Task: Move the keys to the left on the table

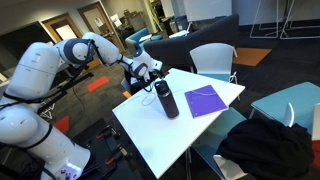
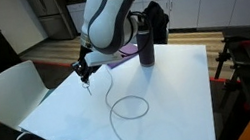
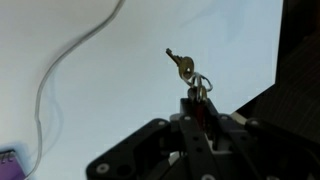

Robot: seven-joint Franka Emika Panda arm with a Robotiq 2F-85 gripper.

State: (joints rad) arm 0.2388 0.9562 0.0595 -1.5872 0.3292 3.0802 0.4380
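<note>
Plainly, in the wrist view we see the gripper [image 3: 198, 112] pinching the keys [image 3: 184, 69]. Its fingers are pressed onto the small red part, and the ring and a brass-coloured key stick out beyond the tips. The bunch hangs above the table [image 1: 158, 135], clear of it. The keys sit close to one edge of the white top; in the wrist view that edge runs just beside them, with dark floor beyond. In both exterior views we find the claw over the edge nearest the robot's base, towards a corner, and in the second we can make out the keys hanging below it.

A tall dark bottle [image 1: 167, 98] stands upright further in from that edge, well apart from the gripper. A purple sheet [image 1: 207, 100] lies flat just beside the bottle, towards the opposite edge. A thin pale cable [image 2: 129, 107] runs across the top and curls into a loop near the middle. A white chair [image 2: 7, 94] stands outside the side edge near the gripper's corner.
</note>
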